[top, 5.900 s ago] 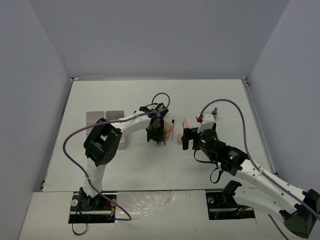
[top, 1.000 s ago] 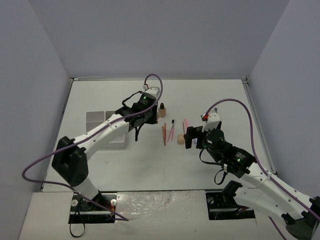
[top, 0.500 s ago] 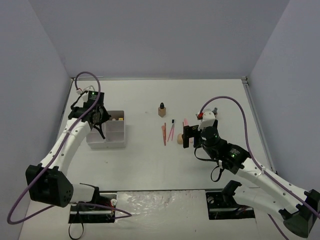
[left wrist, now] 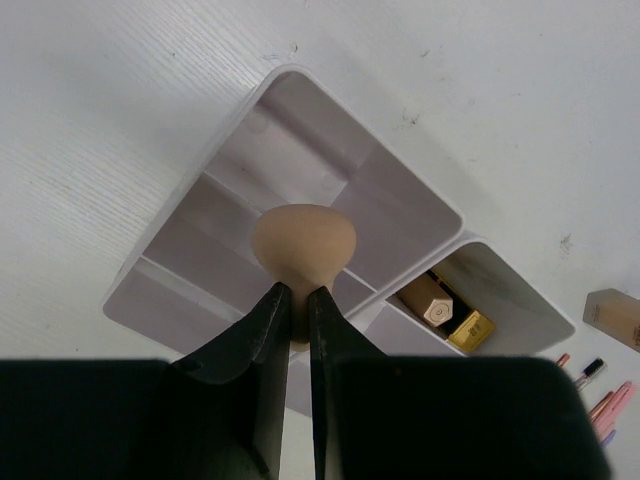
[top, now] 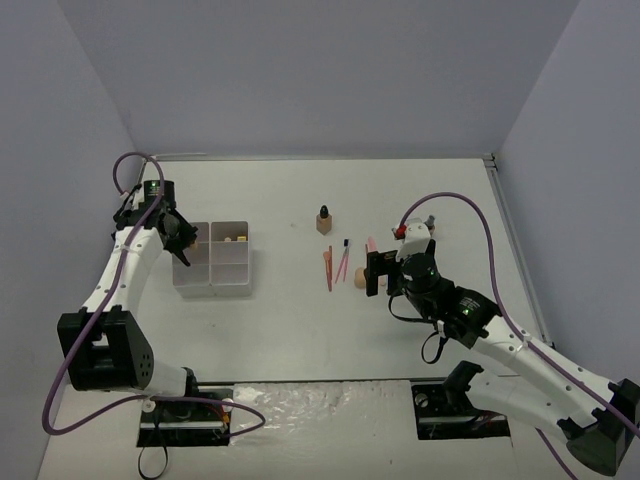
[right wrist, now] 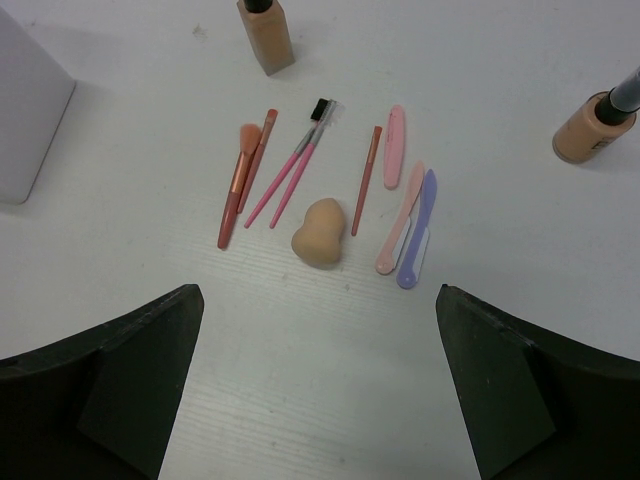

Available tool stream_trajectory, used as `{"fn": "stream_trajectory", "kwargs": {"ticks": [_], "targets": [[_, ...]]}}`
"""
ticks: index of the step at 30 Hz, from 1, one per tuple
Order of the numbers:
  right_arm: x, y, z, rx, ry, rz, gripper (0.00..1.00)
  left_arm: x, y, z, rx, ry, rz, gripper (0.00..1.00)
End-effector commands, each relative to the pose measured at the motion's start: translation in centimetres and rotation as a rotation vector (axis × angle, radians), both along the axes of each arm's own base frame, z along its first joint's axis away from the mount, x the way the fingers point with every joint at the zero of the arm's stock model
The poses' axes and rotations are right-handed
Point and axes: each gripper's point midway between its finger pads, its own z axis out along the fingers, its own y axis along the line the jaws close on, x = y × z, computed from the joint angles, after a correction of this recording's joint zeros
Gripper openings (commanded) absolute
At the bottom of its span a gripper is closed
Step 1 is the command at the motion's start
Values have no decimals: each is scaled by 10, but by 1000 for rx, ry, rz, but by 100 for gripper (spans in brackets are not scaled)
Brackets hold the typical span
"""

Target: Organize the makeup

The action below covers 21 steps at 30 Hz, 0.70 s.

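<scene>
At the far left of the table, the left gripper hangs over the white organizer box, jaws clenched on the narrow end of a peach sponge. The sponge's fat end points down over the box's left-hand compartments, above a divider. Can't tell if it touches the box yet. In the next compartment to the right lie black-gold lipstick tubes.

Mid-table, well apart from the box, a tan bottle w/ dark cap stands upright. Just nearer than it is a row of thin things lying flat:
- a peach-tipped brush beside a red stick
- a pink black-tipped brush
- a thin red stick
- a pink oval piece
- a peach-white stick touching a lilac stick

A second sponge sits between the pink brush and the peach-white stick, on the near side.

The right gripper hovers beside that row, jaws spread wide and gripping nothing, w/ the second sponge right in front of it. Furthest right, another tan bottle stands by itself.
</scene>
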Motion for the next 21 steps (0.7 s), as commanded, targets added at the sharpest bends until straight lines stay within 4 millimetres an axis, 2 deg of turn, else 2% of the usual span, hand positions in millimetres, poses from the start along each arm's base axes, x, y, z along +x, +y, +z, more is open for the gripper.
{"fn": "stream_trajectory", "kwargs": {"ticks": [1,11,21], "targets": [[12,0,32,52,-88,-34,100,30,3,33,-49,-136,40,2],[11,-3,32,53,-96,-45,100,42,6,46,-84,-190,96,3],[12,-4,31,45,-97,-50,100,47,5,32,-102,-159,113,14]]}}
